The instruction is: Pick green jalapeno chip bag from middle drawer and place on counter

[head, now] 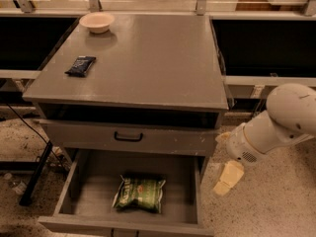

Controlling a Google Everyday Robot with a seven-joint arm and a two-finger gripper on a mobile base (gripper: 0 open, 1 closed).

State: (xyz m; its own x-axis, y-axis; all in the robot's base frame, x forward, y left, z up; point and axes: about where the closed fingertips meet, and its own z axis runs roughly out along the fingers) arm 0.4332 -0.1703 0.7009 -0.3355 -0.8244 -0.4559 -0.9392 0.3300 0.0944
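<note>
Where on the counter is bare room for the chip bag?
The counter is bare from the dark packet rightwards to its edge, and in front of the bowl. Only its left side is occupied. The gripper hangs right of the middle drawer.

White arm (pixel 281 120), cream claw (pixel 223 182) beside middle drawer (pixel 96 179)

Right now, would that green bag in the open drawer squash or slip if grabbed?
Probably light and squashy: the green jalapeno chip bag looks puffed. Its crinkly film may slip. The gripper hangs right of the middle drawer, outside it.
</note>
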